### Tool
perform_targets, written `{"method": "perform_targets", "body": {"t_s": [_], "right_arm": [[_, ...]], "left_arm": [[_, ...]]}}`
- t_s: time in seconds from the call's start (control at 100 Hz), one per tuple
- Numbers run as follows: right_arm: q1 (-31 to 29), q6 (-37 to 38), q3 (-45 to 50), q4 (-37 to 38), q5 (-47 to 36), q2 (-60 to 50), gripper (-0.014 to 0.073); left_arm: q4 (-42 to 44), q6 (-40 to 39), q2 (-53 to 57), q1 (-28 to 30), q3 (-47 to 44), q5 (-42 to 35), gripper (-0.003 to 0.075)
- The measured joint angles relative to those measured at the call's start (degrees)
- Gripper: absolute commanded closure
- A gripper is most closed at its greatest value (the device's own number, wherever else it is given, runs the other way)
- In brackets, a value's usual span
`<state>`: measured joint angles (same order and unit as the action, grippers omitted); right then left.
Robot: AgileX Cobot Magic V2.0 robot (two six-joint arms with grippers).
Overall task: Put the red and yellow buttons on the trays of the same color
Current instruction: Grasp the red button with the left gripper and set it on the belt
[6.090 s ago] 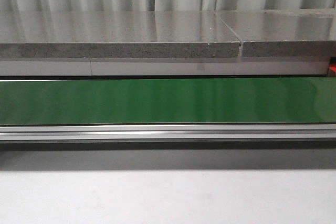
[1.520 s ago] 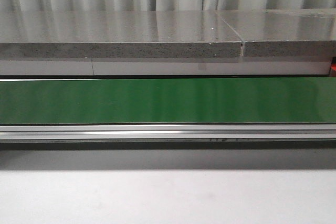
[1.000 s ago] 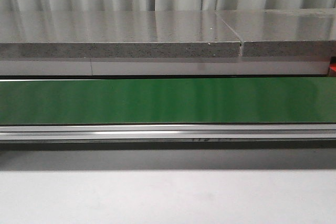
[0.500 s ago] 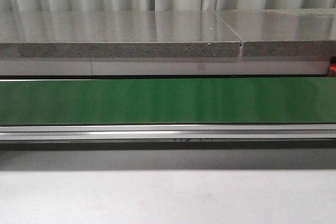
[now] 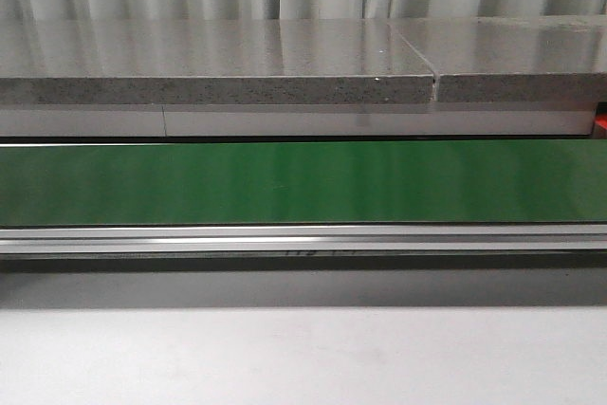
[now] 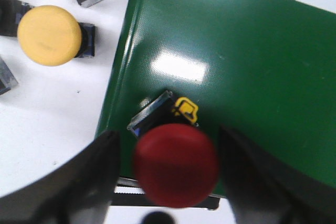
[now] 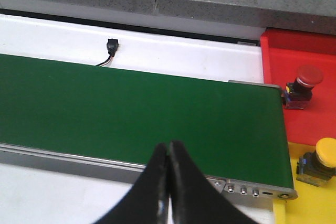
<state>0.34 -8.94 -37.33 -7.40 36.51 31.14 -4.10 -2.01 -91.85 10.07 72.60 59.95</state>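
The belt (image 5: pixel 303 182) lies bare in the front view. At its far end sit a red tray (image 7: pixel 299 66) and yellow tray (image 7: pixel 310 192), each already holding 1 matching button. The left gripper (image 6: pixel 168 177), fingers spread, straddles a red button (image 6: pixel 176 163) on the belt's near edge, probably feeding it; next, lift clear. The right gripper (image 7: pixel 169 182) hangs pressed together, waiting.

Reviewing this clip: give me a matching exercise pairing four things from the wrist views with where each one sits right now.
Things:
1. red button between the left gripper's fingers
2. yellow button in the left wrist view
3. red button in the right wrist view
4. yellow button in the right wrist view

Places:
A. on the red tray
B. on the white table
C. on the yellow tray
D. on the green belt

Pairs: 1-D, 2-B, 3-A, 4-C
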Motion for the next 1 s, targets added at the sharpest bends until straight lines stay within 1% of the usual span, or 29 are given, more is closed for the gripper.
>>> {"method": "perform_targets", "body": {"t_s": [0.05, 0.32, 0.41, 0.53, 0.84, 1.0], "right_arm": [[0.0, 0.0, 0.0, 0.0, 0.0, 0.0, 0.066], [0.0, 0.0, 0.0, 0.0, 0.0, 0.0, 0.066], [0.0, 0.0, 0.0, 0.0, 0.0, 0.0, 0.066], [0.0, 0.0, 0.0, 0.0, 0.0, 0.0, 0.066], [0.0, 0.0, 0.0, 0.0, 0.0, 0.0, 0.066], [0.0, 0.0, 0.0, 0.0, 0.0, 0.0, 0.066]], "left_arm": [[-0.8, 0.1, 0.0, 0.0, 0.4, -0.2, 0.0159], [-1.4, 0.1, 0.0, 0.0, 4.7, -0.5, 0.0167], [-1.6, -0.6, 0.0, 0.9, 6.1, 0.2, 0.0167], [-1.8, -0.9, 0.0, 3.8, 6.7, 2.2, 0.0167], [-1.6, -1.2, 0.0, 15.0, 5.8, 6.5, 0.0167], [-1.2, -1.2, -0.8, 18.3, 4.1, 7.5, 0.0167]]}}
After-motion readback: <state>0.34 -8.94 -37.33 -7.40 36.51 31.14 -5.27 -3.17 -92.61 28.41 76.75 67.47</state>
